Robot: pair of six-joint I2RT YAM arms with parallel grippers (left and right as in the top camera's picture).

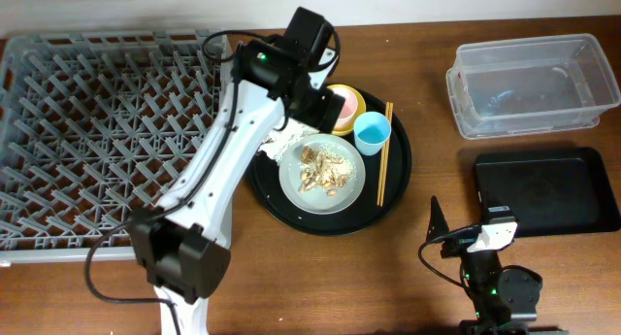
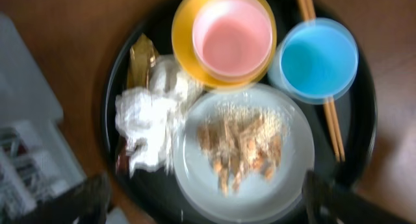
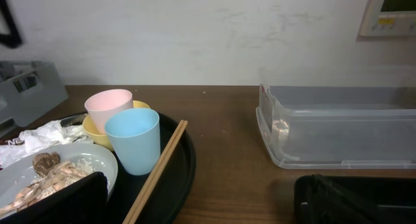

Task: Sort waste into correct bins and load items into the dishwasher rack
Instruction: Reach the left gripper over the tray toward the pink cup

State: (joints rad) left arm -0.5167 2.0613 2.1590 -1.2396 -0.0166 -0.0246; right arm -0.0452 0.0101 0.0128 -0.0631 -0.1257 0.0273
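- A round tray sat mid-table, between the rack on the left and the tub and flat tray on the right.
- The tub stood at the back right, and the flat tray lay just in front of it.
- A plate at the front of the round tray carried the scraps.
- A pink cup stood upright inside a bowl at the back of the round tray.
- A blue cup stood upright just right of the bowl.
- Chopsticks lay along the round tray's right side, just beside the blue cup.
- Napkins lay crumpled left of the plate, against its rim, with a wrapper beside them.
- The left gripper hovered over the plate, fingers spread wide, holding nothing.
- The right gripper sat low, right of the round tray, fingers spread wide and empty.
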